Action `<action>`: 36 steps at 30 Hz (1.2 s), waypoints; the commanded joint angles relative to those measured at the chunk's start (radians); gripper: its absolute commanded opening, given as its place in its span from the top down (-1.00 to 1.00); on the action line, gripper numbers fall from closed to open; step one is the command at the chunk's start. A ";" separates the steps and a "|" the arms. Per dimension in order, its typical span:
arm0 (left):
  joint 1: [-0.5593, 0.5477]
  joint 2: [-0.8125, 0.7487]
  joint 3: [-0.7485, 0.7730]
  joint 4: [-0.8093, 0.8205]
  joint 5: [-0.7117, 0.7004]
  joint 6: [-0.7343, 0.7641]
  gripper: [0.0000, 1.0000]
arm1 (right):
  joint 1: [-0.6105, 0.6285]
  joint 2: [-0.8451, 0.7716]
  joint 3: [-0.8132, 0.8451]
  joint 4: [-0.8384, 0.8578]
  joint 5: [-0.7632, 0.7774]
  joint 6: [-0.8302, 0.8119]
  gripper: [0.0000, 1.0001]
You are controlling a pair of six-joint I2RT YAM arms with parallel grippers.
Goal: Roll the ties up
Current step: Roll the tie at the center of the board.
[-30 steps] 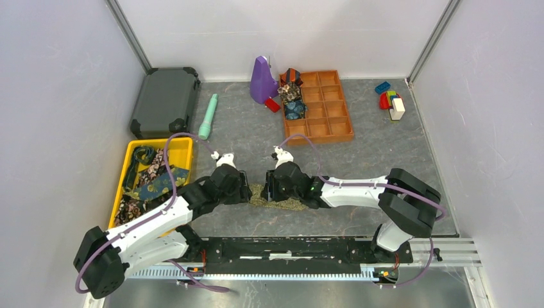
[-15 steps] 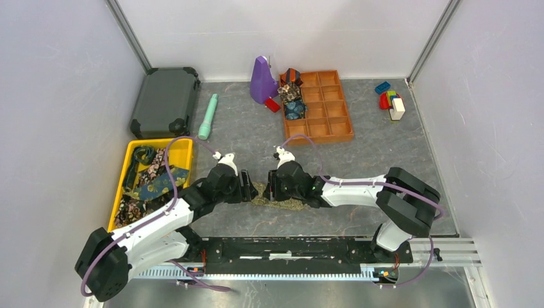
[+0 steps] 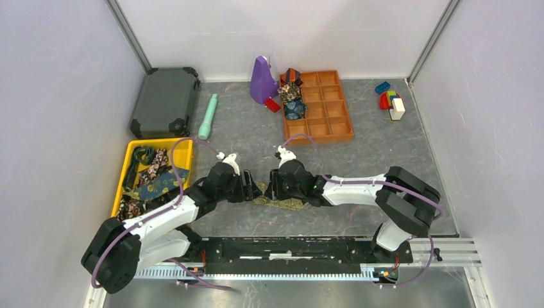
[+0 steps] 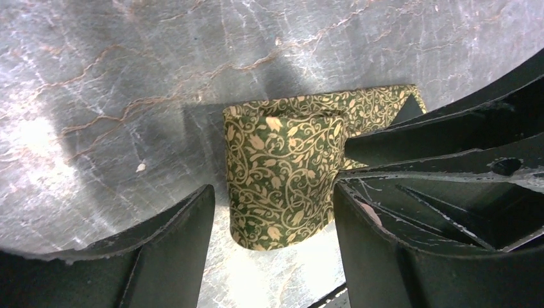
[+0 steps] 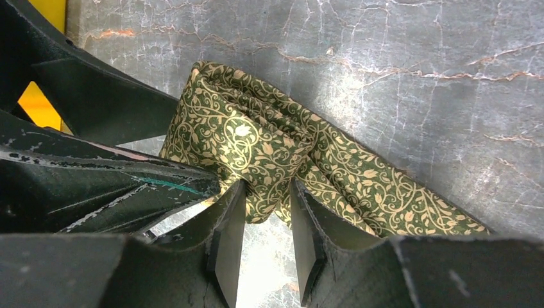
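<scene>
Olive-gold tie (image 5: 256, 154) (half rolled) is pinched by the right hand (image 5: 268, 189); the left hand (image 4: 272, 192), released, straddles it.

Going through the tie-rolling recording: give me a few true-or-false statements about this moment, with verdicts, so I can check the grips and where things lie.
1. The right gripper pinches the olive-gold tie. True.
2. The left gripper is clamped tight on that tie. False: its jaws stand open on either side of the rolled end.
3. The orange tray holds rolled ties in some compartments. True.
4. The yellow bin is empty. False: several loose ties lie in it.
5. The teal cylinder lies inside the orange tray. False: it lies on the table beside the dark case.
</scene>
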 commanded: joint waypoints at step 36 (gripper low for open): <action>0.021 0.114 -0.068 0.267 0.105 0.047 -0.32 | -0.020 0.033 -0.038 0.042 -0.024 -0.019 0.31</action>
